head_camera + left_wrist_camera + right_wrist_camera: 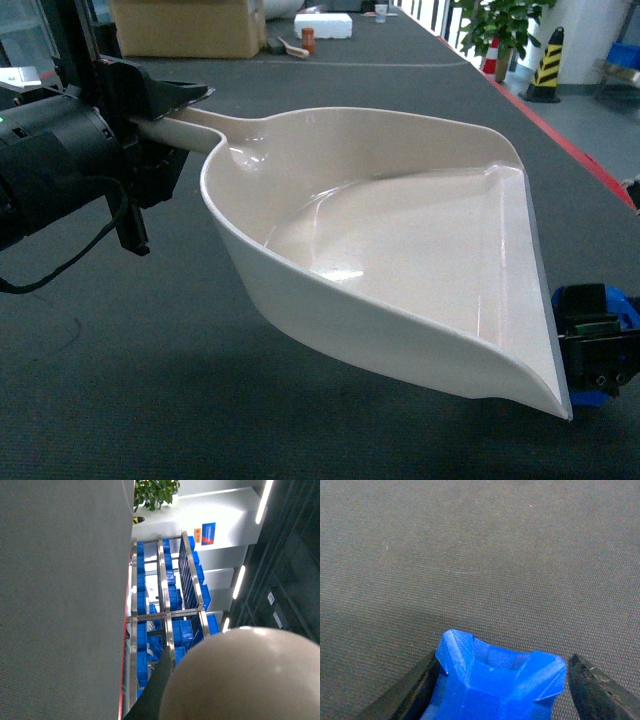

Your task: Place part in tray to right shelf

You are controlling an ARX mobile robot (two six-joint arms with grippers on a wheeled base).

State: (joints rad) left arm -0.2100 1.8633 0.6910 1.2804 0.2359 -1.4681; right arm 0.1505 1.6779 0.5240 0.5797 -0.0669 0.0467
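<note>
The beige tray (pixel 400 250) hangs tilted above the dark table, its flat front lip turned to the lower right. My left gripper (pixel 170 125) is shut on its long handle. In the left wrist view the tray (pixel 250 680) fills the lower right beside one black finger (pixel 152 695). The blue part (pixel 580 298) sits in my right gripper (pixel 598 350), just past the tray's lip at the lower right. Seen from the right wrist, the part (pixel 495 685) stands between both dark fingers (pixel 415 690), tapered top forward. The right shelf (pixel 167 612) shows beyond the table edge.
Blue crates (pixel 182 630) line the steel shelf. At the table's far end stand a cardboard box (pixel 185 25), a white box (pixel 322 25) and a small bottle (pixel 308 40). The table's red right edge (pixel 560 140) borders a floor with a plant (pixel 500 25) and a striped bollard (pixel 548 65).
</note>
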